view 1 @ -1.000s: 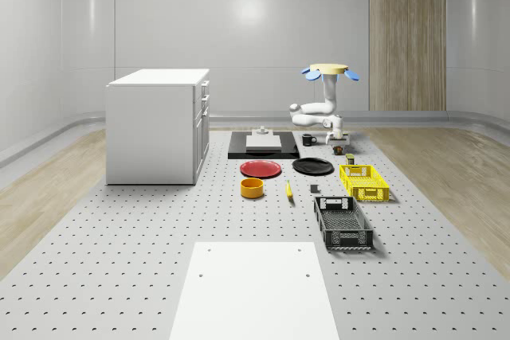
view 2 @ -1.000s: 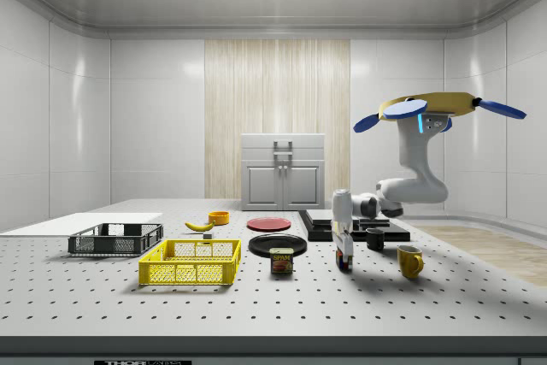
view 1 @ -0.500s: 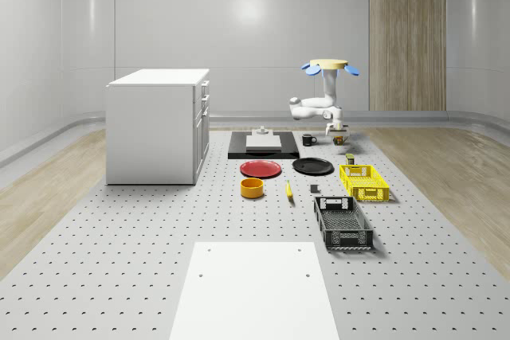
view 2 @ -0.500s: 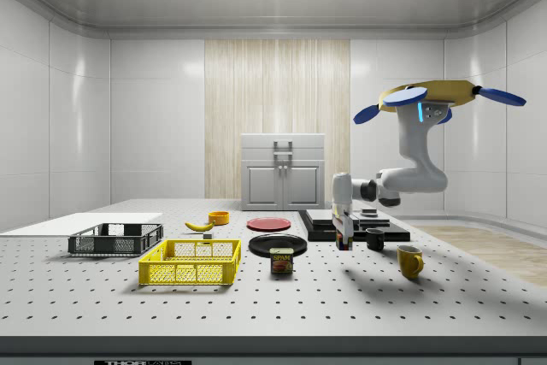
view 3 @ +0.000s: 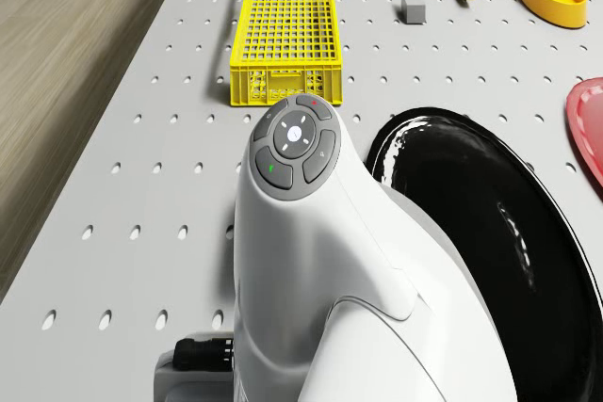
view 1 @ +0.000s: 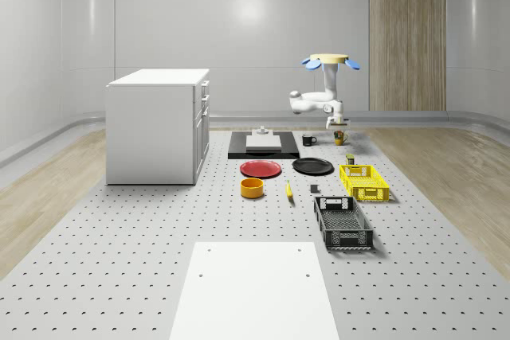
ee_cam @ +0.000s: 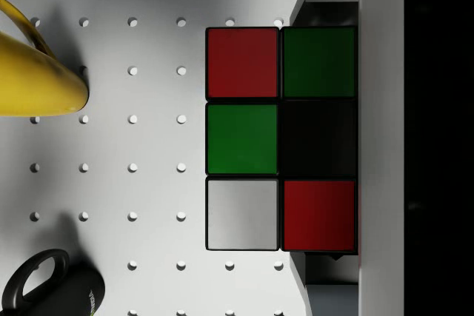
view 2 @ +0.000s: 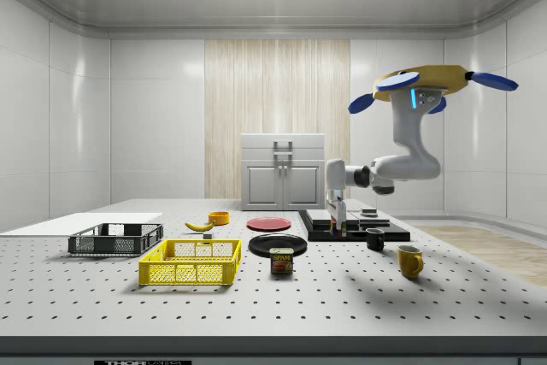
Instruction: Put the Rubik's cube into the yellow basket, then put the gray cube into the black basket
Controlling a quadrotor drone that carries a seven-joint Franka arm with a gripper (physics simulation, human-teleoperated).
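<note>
My gripper [view 2: 339, 221] is shut on the Rubik's cube [ee_cam: 244, 138] and holds it a little above the table, beside the black tray. In the wrist view the cube shows red, green and white squares, with the perforated table below it. The drone [view 1: 330, 61] hovers over the table's far right part, above the mugs. The yellow basket [view 1: 364, 182] lies nearer the camera in the whole-scene view, and the black basket [view 1: 343, 222] lies in front of it. The small gray cube [view 1: 314, 189] rests on the table to the yellow basket's left [view 3: 413, 7].
A yellow mug [ee_cam: 37, 72] and a black mug [ee_cam: 44, 286] stand under the gripper's side. A black plate [view 3: 480, 223], red plate [view 1: 260, 168], orange bowl [view 1: 252, 188], banana [view 1: 288, 189] and meat can [view 2: 281, 261] lie mid-table. A white cabinet [view 1: 158, 125] stands at the left.
The gripper has risen from the table with the Rubik's cube in it and drifted toward the side view's left. Drone and arm have climbed with it.
</note>
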